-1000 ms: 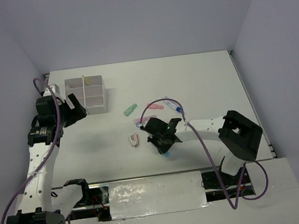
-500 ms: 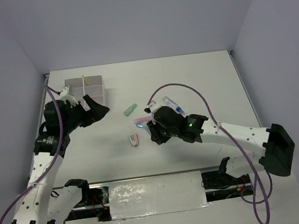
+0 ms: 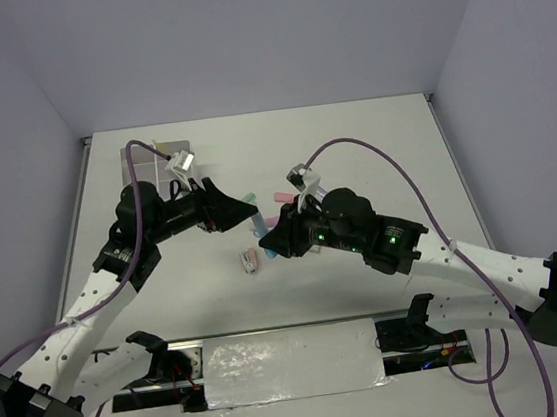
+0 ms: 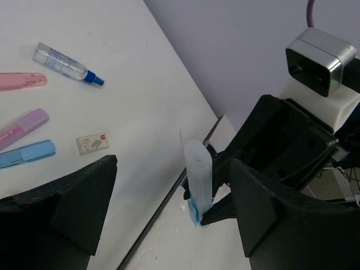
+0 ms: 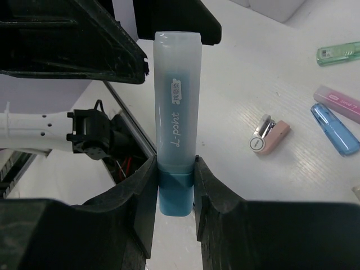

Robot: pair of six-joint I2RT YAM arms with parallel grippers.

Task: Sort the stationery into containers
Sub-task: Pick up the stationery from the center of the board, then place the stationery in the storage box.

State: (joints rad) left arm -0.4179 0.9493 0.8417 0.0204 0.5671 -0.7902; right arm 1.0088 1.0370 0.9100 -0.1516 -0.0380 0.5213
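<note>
Clamping blue highlighter (image 5: 176, 107), right pincer (image 5: 175, 188)

You can see a white table (image 3: 251, 141) with pale purple walls (image 3: 239, 42) around it, and a shiny silver strip (image 3: 291, 363) stuck along its near edge.

I see bright, even light from overhead; the white table (image 3: 373, 157) nearly washes out, and the shadows on it are faint and soft. Between the jaws of the right gripper (image 5: 175, 171) the blue highlighter (image 5: 175, 112) is sharp. The black fingers (image 5: 135, 216) flanking it are murky, and things beyond the jaws go slightly soft.
</note>
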